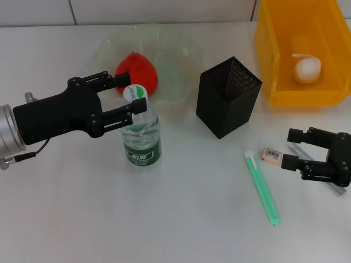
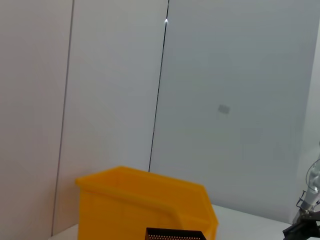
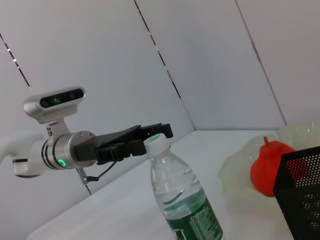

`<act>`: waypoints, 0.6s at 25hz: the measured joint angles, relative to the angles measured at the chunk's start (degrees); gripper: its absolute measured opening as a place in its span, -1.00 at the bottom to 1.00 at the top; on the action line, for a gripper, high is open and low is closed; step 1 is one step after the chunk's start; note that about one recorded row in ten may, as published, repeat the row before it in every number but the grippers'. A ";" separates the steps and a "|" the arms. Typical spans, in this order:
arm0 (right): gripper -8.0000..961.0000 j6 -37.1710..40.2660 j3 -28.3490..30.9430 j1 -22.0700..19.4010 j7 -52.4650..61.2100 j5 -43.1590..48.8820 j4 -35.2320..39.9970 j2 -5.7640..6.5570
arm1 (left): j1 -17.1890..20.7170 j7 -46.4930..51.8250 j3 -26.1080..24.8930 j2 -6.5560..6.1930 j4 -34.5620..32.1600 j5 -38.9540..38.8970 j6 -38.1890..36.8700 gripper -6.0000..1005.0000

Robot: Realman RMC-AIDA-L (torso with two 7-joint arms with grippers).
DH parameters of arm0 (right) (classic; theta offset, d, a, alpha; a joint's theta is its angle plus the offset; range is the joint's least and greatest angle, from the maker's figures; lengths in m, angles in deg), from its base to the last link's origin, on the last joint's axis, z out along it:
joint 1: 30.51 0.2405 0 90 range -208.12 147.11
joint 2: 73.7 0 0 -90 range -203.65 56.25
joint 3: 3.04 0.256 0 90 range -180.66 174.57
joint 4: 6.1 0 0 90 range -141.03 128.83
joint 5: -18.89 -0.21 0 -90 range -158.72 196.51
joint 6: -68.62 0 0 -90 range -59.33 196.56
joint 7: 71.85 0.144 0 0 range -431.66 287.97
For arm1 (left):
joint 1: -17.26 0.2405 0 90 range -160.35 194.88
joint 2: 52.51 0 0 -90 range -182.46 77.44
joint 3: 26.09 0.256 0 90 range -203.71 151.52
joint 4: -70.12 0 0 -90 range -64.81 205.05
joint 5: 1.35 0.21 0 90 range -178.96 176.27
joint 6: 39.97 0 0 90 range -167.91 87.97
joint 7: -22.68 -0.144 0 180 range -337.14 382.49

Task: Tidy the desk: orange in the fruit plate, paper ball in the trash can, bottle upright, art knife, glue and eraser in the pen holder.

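Note:
The bottle (image 1: 141,137) (image 3: 183,199) stands upright at the left, white cap on top. My left gripper (image 1: 131,91) (image 3: 148,138) is open, one finger on each side of the cap. The red-orange orange (image 1: 137,71) (image 3: 266,167) lies in the pale-green fruit plate (image 1: 181,55) (image 3: 235,167). A white paper ball (image 1: 307,70) sits inside the yellow trash can (image 1: 277,60) (image 2: 145,205). The black mesh pen holder (image 1: 227,96) (image 3: 302,190) stands mid-table. My right gripper (image 1: 292,149) is open just right of the beige eraser (image 1: 270,155).
A long green stick with a white end (image 1: 262,189), probably the glue, lies on the table in front of the pen holder. A grey pen-like tool (image 1: 337,188), probably the art knife, lies mostly hidden under my right gripper. A white wall stands behind the table.

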 joint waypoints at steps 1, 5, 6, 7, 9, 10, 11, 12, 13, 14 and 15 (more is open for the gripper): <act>0.76 0.00 0.00 0.02 0.00 0.00 -0.02 0.00 | 0.04 0.00 -0.03 0.02 0.00 -0.05 -0.12 0.11; 0.76 0.14 0.00 0.04 0.00 0.00 -0.06 0.01 | 0.61 0.00 -0.18 0.01 0.00 -2.57 -1.85 0.30; 0.76 0.24 0.00 0.03 0.00 0.00 -0.05 0.02 | 0.95 0.00 -0.50 -0.06 0.00 -4.04 -3.30 0.36; 0.76 0.40 0.00 0.04 0.00 -0.01 -0.05 0.04 | 1.65 0.07 -1.98 -0.21 -0.08 -6.34 -7.00 0.42; 0.76 0.47 0.05 0.08 0.03 -0.06 -0.01 0.05 | 1.92 0.30 -3.45 -0.36 -0.19 -6.79 -9.71 0.55; 0.76 0.51 0.24 0.12 0.17 -0.23 0.06 0.08 | 2.11 0.51 -4.72 -0.51 -0.26 -7.01 -12.02 0.61; 0.76 0.56 0.67 0.13 0.39 -0.53 0.18 0.14 | 2.20 0.76 -5.86 -0.91 -0.22 -7.00 -14.49 0.61; 0.76 0.67 1.85 0.17 0.87 -1.34 0.28 0.26 | 2.39 1.09 -6.60 -2.44 0.44 -6.25 -20.34 0.61; 0.76 0.67 1.85 0.17 0.87 -1.34 0.28 0.26 | 2.39 1.09 -6.60 -2.44 0.44 -6.25 -20.34 0.61; 0.76 0.87 2.80 0.21 1.21 -2.07 0.37 0.35 | 2.43 1.09 -6.06 -3.01 0.82 -5.49 -22.32 0.61; 0.76 1.04 3.97 0.24 1.84 -2.93 0.48 0.38 | 2.44 1.07 -5.14 -3.56 1.26 -4.37 -23.24 0.61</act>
